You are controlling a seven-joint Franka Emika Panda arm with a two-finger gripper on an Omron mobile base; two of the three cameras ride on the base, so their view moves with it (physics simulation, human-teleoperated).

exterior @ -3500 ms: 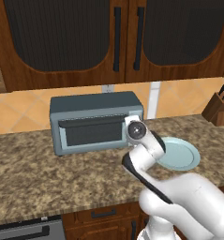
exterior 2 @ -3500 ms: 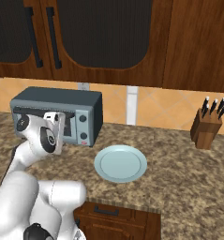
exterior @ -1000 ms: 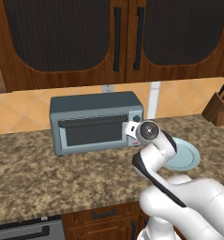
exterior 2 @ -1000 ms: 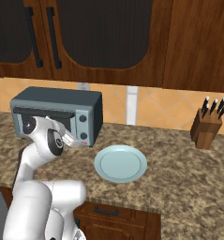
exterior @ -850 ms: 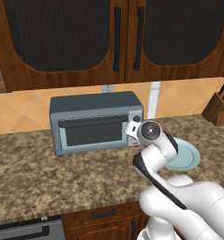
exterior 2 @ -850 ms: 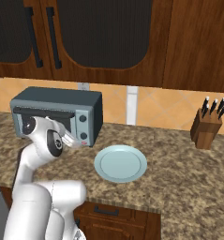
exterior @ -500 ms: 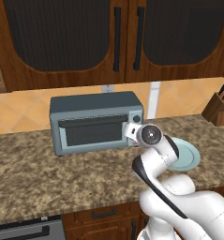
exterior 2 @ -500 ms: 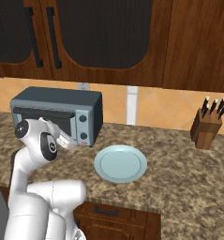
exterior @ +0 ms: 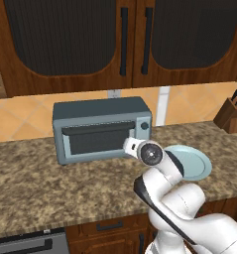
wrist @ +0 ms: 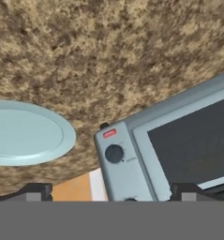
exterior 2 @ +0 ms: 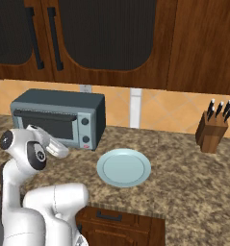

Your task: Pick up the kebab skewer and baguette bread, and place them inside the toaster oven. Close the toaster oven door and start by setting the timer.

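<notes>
Trouble could come if I twist the wrong knob [wrist: 114, 153]. My gripper [wrist: 108, 192] is wide open, holding nothing, near the toaster oven [exterior: 102, 129] on the counter [exterior: 35, 183]. Its door [exterior: 97, 138] is shut.

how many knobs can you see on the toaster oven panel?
2. On the right-hand panel of the toaster oven, an upper knob sits above a lower knob. In the hand view the picture is rolled; one knob shows fully, another only peeks at the edge.
</notes>
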